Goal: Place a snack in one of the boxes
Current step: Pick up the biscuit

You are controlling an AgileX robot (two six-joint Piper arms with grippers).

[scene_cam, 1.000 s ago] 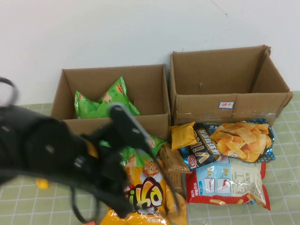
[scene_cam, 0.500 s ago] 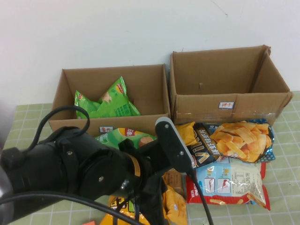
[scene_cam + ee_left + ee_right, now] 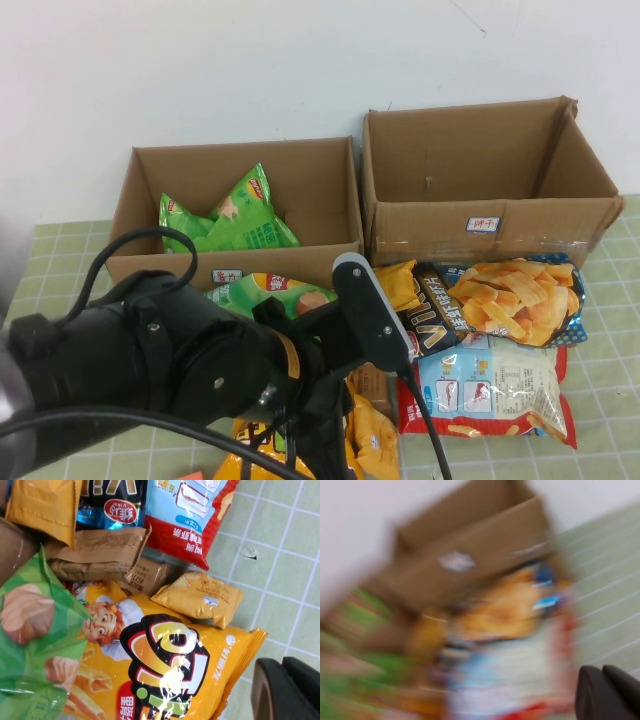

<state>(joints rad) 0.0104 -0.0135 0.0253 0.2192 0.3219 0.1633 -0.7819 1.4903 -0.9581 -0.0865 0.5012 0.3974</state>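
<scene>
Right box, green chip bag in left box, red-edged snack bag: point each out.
right box [image 3: 480, 226], high view, front wall by its label
green chip bag [image 3: 232, 222], high view, middle of the bag
red-edged snack bag [image 3: 490, 385], high view, pale centre panel

Table [image 3: 610, 400] w/ green-checked cloth, white grid lines. Two open cardboard boxes sit on it at the back, side by side: left box [image 3: 330, 180], right box [image 3: 560, 215], the latter taller, w/ a small white label on its front wall. In front of the boxes, a heap of snack bags lies on the cloth: red-edged white bag [image 3: 500, 385] at right, orange-chips bag [image 3: 515, 300] overlapping it from behind, black end of that same bag [image 3: 435, 320] at left. Big yellow cartoon bag [image 3: 165, 665] nearer the robot, small yellow packet [image 3: 200, 597] touching it, brown paper packs [image 3: 100, 555] just beside. Green bag [image 3: 30, 645] overlaps the yellow one.
</scene>
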